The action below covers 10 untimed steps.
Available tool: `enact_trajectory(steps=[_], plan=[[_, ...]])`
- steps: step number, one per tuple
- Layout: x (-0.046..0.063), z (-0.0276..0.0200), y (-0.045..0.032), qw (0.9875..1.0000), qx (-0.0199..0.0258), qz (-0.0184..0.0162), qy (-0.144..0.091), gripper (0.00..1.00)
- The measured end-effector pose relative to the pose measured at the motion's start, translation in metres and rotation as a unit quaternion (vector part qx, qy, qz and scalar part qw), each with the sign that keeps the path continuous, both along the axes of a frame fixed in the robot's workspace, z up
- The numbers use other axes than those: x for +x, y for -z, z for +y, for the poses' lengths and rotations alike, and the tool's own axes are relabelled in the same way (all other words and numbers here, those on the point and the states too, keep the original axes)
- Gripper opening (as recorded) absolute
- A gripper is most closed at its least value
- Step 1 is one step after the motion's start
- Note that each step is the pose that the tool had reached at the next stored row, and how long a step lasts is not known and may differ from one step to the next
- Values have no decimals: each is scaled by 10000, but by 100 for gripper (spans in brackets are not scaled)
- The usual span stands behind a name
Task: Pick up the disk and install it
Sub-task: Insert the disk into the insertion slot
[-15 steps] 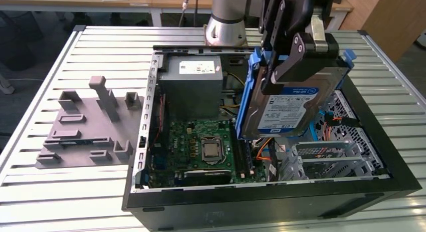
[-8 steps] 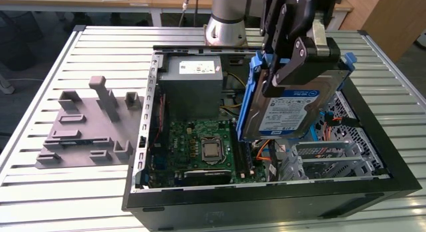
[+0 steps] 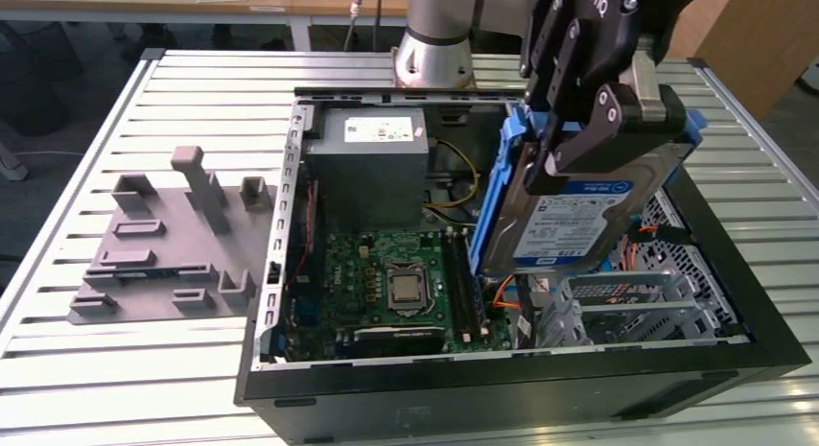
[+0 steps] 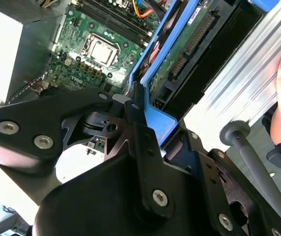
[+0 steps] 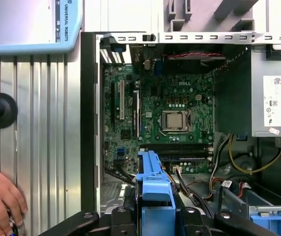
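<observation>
Black gripper (image 3: 599, 137), fingers clamped on the flat grey-metal disk with blue-and-white label and blue plastic carrier frame (image 3: 578, 221), holds it on edge, tilted, above the silver drive cage (image 3: 640, 307) at the exterior view's right of the open black computer case (image 3: 512, 379), seemingly to line up with the bay.

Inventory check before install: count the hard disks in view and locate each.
1: the disk, clamped on edge in the gripper over the open computer case, at the exterior view's right. Another could be hidden inside the drive cage.
</observation>
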<state>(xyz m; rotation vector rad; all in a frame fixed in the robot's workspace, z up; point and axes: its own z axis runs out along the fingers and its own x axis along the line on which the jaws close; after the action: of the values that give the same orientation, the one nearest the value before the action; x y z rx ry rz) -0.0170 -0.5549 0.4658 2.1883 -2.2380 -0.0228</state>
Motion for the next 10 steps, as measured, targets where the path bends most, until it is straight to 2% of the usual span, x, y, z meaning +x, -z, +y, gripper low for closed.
enact_trajectory(steps=[5, 10], plan=[[52, -34, 12, 10000, 0, 0, 1, 36], [103, -40, 19, 10000, -1, 0, 1, 36]])
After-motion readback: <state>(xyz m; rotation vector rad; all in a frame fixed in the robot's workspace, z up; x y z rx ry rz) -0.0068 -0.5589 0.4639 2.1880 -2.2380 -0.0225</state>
